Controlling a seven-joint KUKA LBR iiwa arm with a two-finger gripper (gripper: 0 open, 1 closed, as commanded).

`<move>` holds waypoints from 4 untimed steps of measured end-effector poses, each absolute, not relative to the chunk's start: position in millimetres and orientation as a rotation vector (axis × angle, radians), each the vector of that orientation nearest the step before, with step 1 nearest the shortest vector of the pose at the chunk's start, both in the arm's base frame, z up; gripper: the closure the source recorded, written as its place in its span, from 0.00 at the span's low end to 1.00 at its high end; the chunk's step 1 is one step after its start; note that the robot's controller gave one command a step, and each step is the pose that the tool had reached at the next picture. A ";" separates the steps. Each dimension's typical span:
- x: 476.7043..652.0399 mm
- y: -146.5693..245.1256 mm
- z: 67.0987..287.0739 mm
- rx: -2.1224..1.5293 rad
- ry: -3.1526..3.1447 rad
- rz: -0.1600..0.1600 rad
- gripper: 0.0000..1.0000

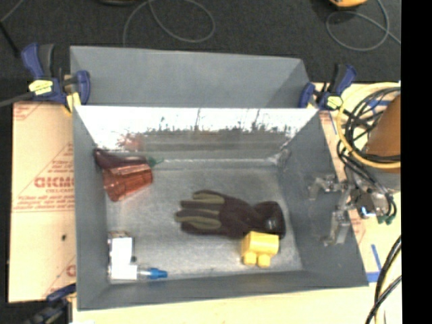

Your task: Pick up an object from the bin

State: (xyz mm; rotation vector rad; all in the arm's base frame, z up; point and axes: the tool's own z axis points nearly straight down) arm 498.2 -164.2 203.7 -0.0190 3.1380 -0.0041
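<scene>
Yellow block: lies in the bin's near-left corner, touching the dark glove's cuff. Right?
Wrong corner. The camera view shows the yellow block against the cuff of the dark glove, right of centre near the front wall; the near-left corner holds a white piece with a blue tip.

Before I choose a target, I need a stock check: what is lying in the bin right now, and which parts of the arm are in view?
Dark fabric glove with olive-green fingers: one, dark and olive, centre of the floor, fingers pointing left.
Yellow blocky plastic piece: one, yellow, at the glove's cuff end, front right.
Reddish-brown translucent plastic piece: one, rear left.
White boxy piece with a blue tip: one, front left corner.
Grey metal bin: one, grey.
Tool: one, metallic, over the bin's right wall, apart from all items.
Orange wrist cover: one, right edge, with black cables.
</scene>
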 end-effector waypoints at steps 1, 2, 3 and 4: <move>498.2 -164.2 203.7 -0.020 3.138 -0.004 0.00; 508.0 -141.3 166.2 -0.069 3.128 -0.012 0.00; 502.5 -77.3 71.1 0.100 3.130 -0.005 1.00; 502.5 -77.4 71.1 0.098 3.130 -0.005 1.00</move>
